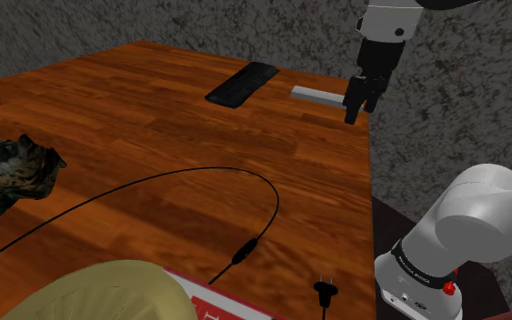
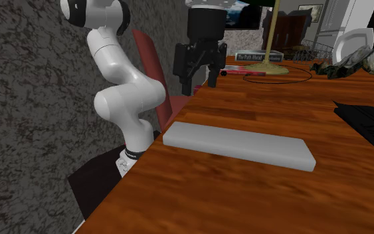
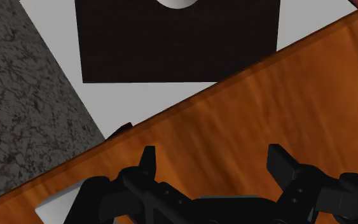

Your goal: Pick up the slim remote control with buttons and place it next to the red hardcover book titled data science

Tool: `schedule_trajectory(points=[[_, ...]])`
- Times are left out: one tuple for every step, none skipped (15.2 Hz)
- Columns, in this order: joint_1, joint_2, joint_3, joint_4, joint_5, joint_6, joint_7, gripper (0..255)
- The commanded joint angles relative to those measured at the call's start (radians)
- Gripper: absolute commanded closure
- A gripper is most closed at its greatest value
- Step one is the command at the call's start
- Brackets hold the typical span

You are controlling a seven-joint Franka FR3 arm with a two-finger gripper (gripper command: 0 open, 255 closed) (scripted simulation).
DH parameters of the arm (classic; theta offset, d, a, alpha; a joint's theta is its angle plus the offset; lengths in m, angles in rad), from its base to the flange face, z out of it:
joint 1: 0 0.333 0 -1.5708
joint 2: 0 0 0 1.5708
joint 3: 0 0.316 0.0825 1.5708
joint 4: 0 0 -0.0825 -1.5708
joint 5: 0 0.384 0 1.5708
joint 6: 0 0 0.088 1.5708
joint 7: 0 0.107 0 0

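1. Closest in the second exterior view lies one remote (image 2: 238,145), a plain grey bar flat on the wooden surface (image 2: 272,193), close along its edge. In the shoulder view it sits at upper right.
2. One flat black slab (image 1: 242,84) lies just left of the remote in the shoulder view, not touching it.
3. One red book (image 1: 231,307) shows at the shoulder view's bottom edge, partly hidden by one tan lamp base (image 1: 99,289) and well apart from the remote.
4. One black cable (image 1: 244,252) loops across the middle and ends in one plug (image 1: 325,291). One dark crumpled lump (image 1: 8,173) sits at the left edge.
5. One arm (image 2: 122,100) stands at the second exterior view's left, folded at the elbow. Its hand (image 2: 198,76) hangs fingers-down above the surface's edge, near the remote's end and clear of it.
6. Seen from the wrist, the two fingers (image 3: 282,164) stand apart, with only bare wood between them.
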Motion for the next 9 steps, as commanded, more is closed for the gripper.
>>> schedule_trajectory(points=[[0.000, 0.000, 0.000, 0.000, 0.000, 0.000, 0.000, 0], [-0.001, 0.025, -0.018, 0.012, -0.017, 0.019, -0.035, 0], [-0.001, 0.050, -0.035, 0.025, -0.033, 0.037, -0.069, 0], [0.001, 0.076, -0.053, 0.040, -0.048, 0.056, -0.102, 0], [0.003, 0.104, -0.071, 0.056, -0.062, 0.073, -0.135, 0], [0.006, 0.132, -0.088, 0.073, -0.076, 0.091, -0.167, 0], [0.010, 0.160, -0.106, 0.092, -0.087, 0.108, -0.198, 0], [0.015, 0.190, -0.124, 0.112, -0.098, 0.124, -0.230, 0], [0.019, 0.219, -0.141, 0.134, -0.108, 0.140, -0.261, 0]])
